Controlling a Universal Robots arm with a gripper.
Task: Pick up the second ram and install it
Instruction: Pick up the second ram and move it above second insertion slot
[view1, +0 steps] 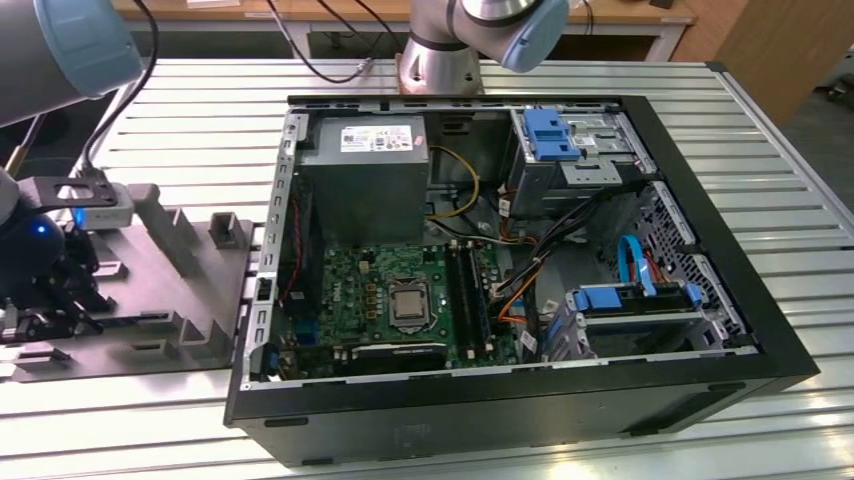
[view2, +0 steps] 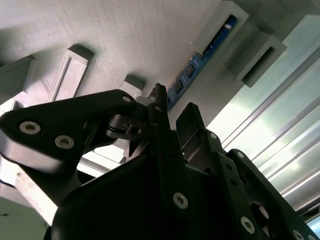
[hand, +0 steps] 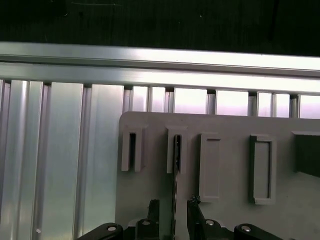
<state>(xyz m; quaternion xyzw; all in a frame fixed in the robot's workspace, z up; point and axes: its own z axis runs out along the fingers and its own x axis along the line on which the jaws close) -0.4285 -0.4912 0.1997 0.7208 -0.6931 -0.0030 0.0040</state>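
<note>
On the exterior view's left, your tool (hand: 173, 202) hangs over the grey holder (view1: 160, 290) on the desk (view1: 200, 120). In the first wrist view its fingers (hand: 153, 206) stand apart, one on each side of the memory stick (hand: 176, 165). The stick sits on edge in a holder slot. To the right lies the open computer case (view1: 534, 410).

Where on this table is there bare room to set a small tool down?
Bare slatted table lies on the exterior view's right of the computer case and along its near side. The case interior and the grey fixture are crowded.
</note>
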